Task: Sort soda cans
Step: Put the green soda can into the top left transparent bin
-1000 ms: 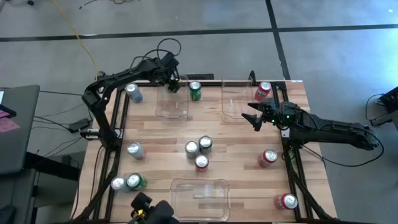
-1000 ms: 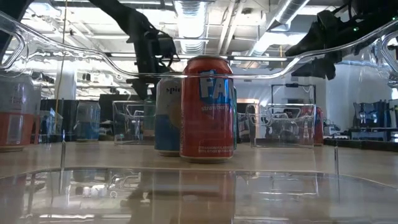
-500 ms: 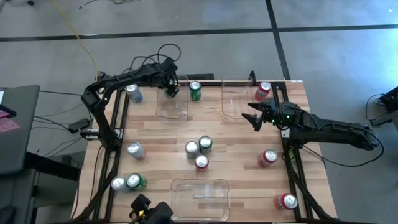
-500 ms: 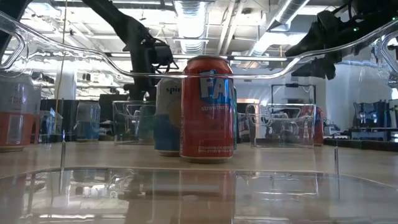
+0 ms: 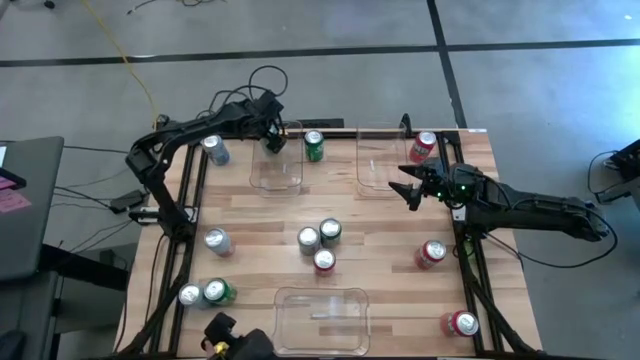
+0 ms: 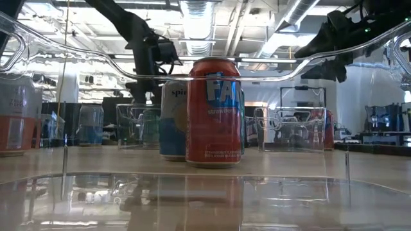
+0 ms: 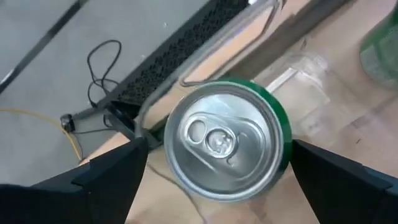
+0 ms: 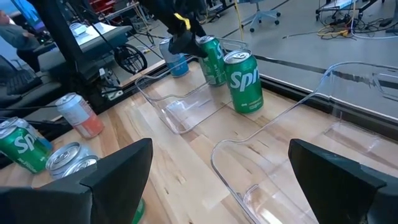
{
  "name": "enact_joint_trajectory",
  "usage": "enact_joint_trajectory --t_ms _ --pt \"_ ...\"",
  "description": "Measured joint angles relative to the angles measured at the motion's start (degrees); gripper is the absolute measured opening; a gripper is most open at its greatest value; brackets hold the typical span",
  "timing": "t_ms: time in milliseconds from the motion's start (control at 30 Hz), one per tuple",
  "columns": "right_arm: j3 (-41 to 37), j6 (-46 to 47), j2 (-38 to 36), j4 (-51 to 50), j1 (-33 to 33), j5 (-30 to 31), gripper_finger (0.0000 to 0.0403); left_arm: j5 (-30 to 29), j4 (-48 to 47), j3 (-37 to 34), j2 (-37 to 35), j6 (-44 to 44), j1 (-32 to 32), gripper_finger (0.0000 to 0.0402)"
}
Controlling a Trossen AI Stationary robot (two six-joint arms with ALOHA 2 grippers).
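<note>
Above the far corner of a clear rectangular plastic bin [image 5: 277,165], the left gripper [image 7: 211,171] stands spread around an upright green soda can [image 7: 225,148]. Right gripper [image 5: 407,187] hovers spread, empty.

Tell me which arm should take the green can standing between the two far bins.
Left. Its gripper hangs over the far-left bin, next to that green can; the right gripper sits farther off, over the other bin.

Two dark jointed arms, black cables, broad matte-black pincer fingers [image 7: 112,177].
</note>
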Motion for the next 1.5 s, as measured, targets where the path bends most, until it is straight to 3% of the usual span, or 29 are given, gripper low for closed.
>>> enact_joint_trajectory --t_ms 267,467,567,933,1033,1500 --pt "-0.02 0.02 0.00 0.02 -0.02 0.02 0.0395 2.76 1.76 0.04 -7.66 3.25 -2.42 0.0386" --pt "-0.02 0.02 0.00 0.29 -0.02 0.02 0.0395 20.44 10.59 0.17 -9.75 11.07 -5.78 0.0387" --pt "-0.02 0.23 0.00 0.73 0.11 0.02 0.0395 25.10 14.84 0.19 -8.48 14.82 -7.48 0.0387" --pt "-0.02 0.48 0.00 2.27 1.90 0.54 0.0395 29.51 19.25 0.35 -2.09 23.22 -8.28 0.0387" --pt "-0.02 0.48 0.02 2.29 1.86 0.65 0.0395 29.68 19.28 3.18 0.39 24.24 -8.02 0.0387" --pt "-0.02 0.05 0.00 1.46 1.86 1.35 0.0395 30.58 3.03 20.22 13.85 29.55 -5.25 0.0387"
